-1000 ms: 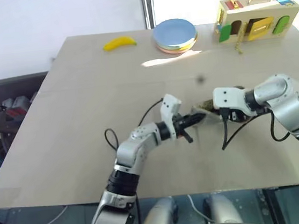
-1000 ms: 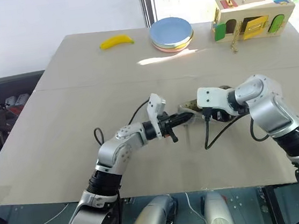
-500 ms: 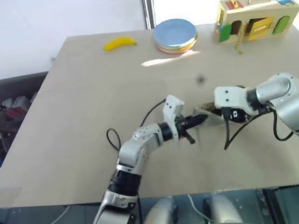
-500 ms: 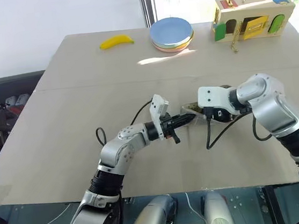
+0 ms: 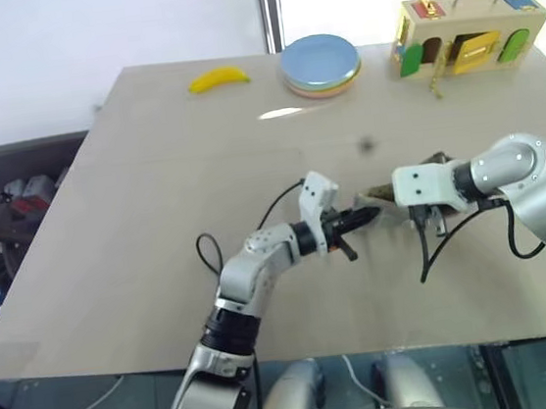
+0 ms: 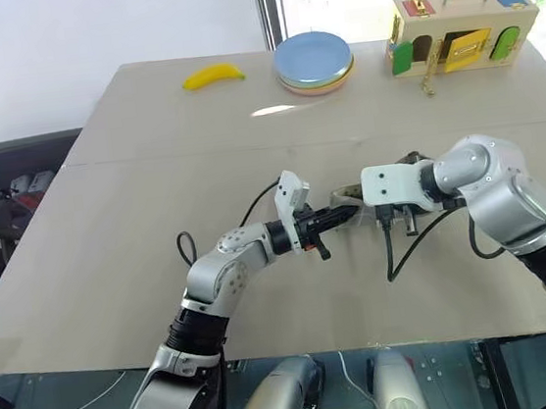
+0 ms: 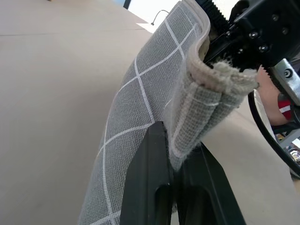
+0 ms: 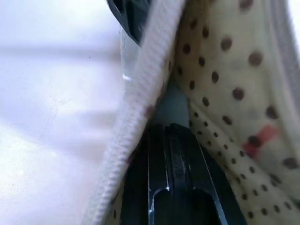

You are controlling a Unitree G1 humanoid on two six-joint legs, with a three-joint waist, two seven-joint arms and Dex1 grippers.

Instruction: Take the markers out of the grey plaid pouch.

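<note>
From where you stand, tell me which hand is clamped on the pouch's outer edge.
The left hand: it pinches the grey plaid pouch from outside, while the right hand reaches into its dotted lining.

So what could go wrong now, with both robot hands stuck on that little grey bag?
The left gripper pinches only a fold at the grey plaid pouch's end, so the fabric might slip out. The right gripper is shut inside the dotted lining; it may have caught cloth instead of a marker, and pulling could drag the whole pouch along the table.
</note>
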